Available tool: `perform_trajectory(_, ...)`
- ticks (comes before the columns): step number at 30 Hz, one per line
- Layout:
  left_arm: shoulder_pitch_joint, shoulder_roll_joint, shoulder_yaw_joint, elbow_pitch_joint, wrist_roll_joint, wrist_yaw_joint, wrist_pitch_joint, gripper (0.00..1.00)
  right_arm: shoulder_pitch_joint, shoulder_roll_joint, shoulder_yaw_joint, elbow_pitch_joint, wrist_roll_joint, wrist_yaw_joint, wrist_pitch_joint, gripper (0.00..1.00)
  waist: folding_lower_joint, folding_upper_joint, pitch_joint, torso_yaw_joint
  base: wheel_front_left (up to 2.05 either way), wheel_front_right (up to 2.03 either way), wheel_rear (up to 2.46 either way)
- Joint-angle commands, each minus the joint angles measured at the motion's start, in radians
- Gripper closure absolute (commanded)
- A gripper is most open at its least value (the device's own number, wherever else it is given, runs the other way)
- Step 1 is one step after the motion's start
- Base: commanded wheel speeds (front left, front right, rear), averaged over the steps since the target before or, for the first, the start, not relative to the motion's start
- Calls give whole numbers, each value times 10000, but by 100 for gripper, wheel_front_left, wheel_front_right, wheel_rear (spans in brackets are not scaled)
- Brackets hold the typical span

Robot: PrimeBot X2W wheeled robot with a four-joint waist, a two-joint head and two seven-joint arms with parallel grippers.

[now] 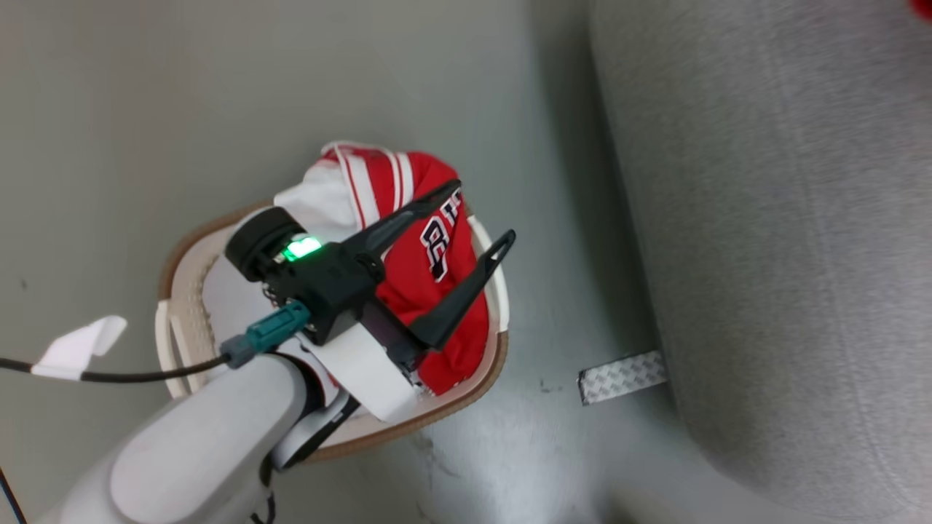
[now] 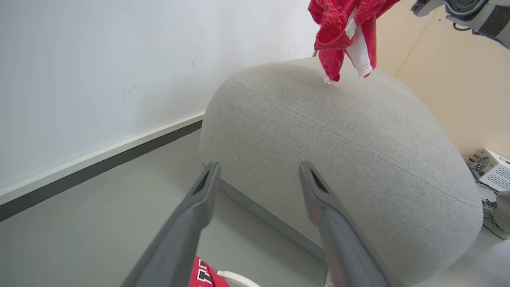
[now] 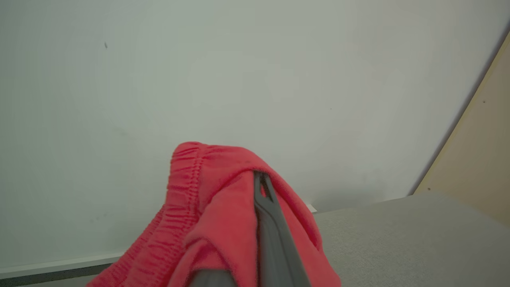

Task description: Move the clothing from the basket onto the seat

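— Pale grey floor (image 1: 218, 109) below, plain white wall (image 2: 99, 59) beyond. How does the left gripper (image 1: 484, 211) stand?

— The left gripper hangs over the small oval white plastic basket with perforated walls and a brown rim (image 1: 186, 313), its two long dark fingers (image 1: 408, 213) spread wide, nothing between them. Under them lies the soft red jersey with dark white-edged lettering (image 1: 459, 356), bunched inside the basket, striped trim poking past the rim.

— Why so wide?

— My guess: crumpled cloth offers no handle, so spread jaws can straddle a fold and pinch it. Whether the tips touch the fabric, I cannot tell.

— And the other arm?

— The right gripper (image 3: 261, 187) is clamped on a second red garment with a gathered elastic band (image 3: 199, 231); cloth drapes over both sides of the fingers. From the left wrist it dangles above the large rounded seat of light grey woven fabric (image 2: 338, 151), its white-trimmed hem near the top surface, perhaps brushing it.

— Held high so it clears the seat's bulging side?

— Probably, and so that letting go drops it on top. The basket sits on the floor beside the seat, apart from it, so each piece needs that lift across.
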Motion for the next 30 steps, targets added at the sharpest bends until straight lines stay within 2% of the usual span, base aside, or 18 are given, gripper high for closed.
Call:
perform_trajectory(1, -88, 75, 38, -66, 47, 32, 40, 0, -136, -104, -49, 113, -89, -22, 63, 100, -2, 0, 343, 184, 0, 0, 0)
perform_trajectory(7, -136, 291, 141, -291, 63, 102, 30, 0, -624, -609, -537, 1384, -824, -22, 584, 100, -2, 0, 856, 406, 0, 0, 0)
perform_trajectory(16, -196, 437, 228, -282, 4, 133, -96, 0, -561, -899, -173, 3160, -2012, -22, 1872, 100, -2, 0, 1116, 585, 0, 0, 0)
perform_trajectory(17, -195, 438, 229, -258, -14, 142, -99, 0, -568, -890, -119, 3265, -2024, -22, 1983, 96, -2, 0, 1102, 583, 0, 0, 0)
perform_trajectory(18, -188, 440, 225, -234, -35, 143, -99, 0, -561, -881, -34, 3367, -2053, -22, 2079, 79, -2, 0, 1077, 578, 0, 0, 0)
perform_trajectory(19, -184, 435, 232, -207, -40, 148, -110, 0, -567, -881, 44, 3446, -2057, -22, 2150, 32, -2, 0, 1048, 572, 0, 0, 0)
perform_trajectory(20, -181, 430, 240, -178, -49, 157, -127, 0, -591, -876, 121, 3501, -1995, -22, 2183, 0, -2, 0, 1013, 562, 0, 0, 0)
perform_trajectory(30, 157, 177, 200, 391, -373, 215, -473, 0, -218, -1284, 1198, 4214, -1473, -22, 2478, 0, -2, 0, -97, 378, 0, 0, 0)
